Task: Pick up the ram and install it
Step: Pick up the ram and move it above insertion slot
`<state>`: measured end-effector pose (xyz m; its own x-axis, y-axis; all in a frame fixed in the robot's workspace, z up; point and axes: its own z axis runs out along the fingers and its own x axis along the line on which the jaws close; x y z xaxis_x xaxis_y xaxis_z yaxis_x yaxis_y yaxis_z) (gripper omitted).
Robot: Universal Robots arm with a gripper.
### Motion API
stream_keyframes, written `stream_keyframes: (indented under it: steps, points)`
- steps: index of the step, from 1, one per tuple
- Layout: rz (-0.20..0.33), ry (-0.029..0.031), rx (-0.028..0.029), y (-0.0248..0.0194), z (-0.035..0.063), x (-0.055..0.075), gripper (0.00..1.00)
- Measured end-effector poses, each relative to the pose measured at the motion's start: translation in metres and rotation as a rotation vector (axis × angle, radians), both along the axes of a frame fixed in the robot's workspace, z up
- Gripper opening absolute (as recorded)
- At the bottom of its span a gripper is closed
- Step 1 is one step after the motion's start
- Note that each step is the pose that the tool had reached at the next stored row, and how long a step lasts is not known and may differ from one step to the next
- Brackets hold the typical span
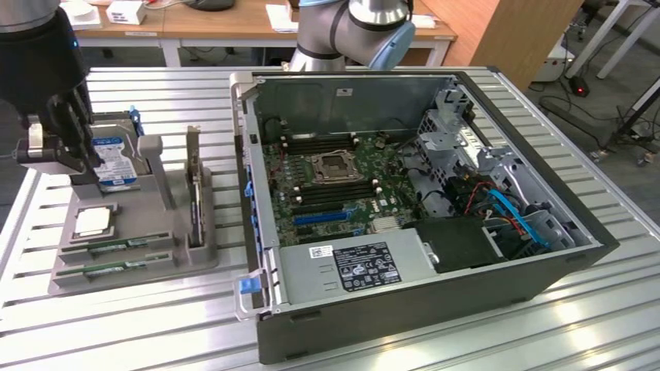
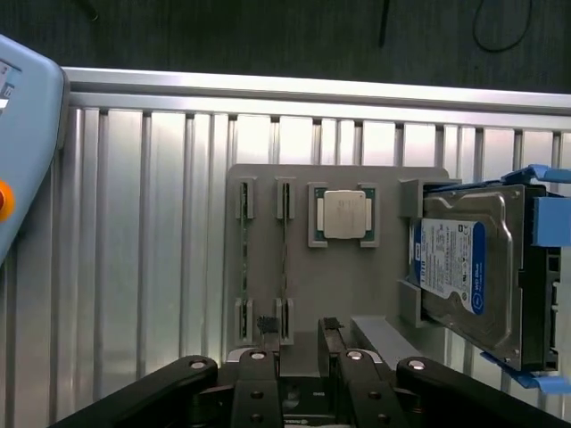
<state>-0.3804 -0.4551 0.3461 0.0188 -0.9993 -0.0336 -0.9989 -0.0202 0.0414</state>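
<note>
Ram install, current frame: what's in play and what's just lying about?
In play:
- ram sticks, seated in the grey holder
- gripper, open, over that holder
- motherboard slots inside the open case

Lying about:
- hard drive, upright in the same holder
- processor, flat in its pocket on the holder

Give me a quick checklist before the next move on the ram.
1. The gripper open and empty: ok.
2. Two ram sticks seated in the gray holder: ok.
3. The gripper touching a ram stick: not ok, it hovers above the holder.
4. The computer case open, motherboard exposed: ok.
5. The memory slots free: ok.
</note>
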Motion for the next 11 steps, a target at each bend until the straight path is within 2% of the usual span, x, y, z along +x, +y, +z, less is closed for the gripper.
stream_keyframes:
  steps: [1, 4, 11]
  points:
    - [0.000, 0.0001, 0.0000, -0.0037, 0.0000, 0.0000, 0.30]
    - [0.000, 0.0000, 0.0000, -0.0075, 0.0000, 0.0000, 0.30]
    - [0.000, 0.0000, 0.0002, -0.0078, -0.0003, 0.0000, 0.30]
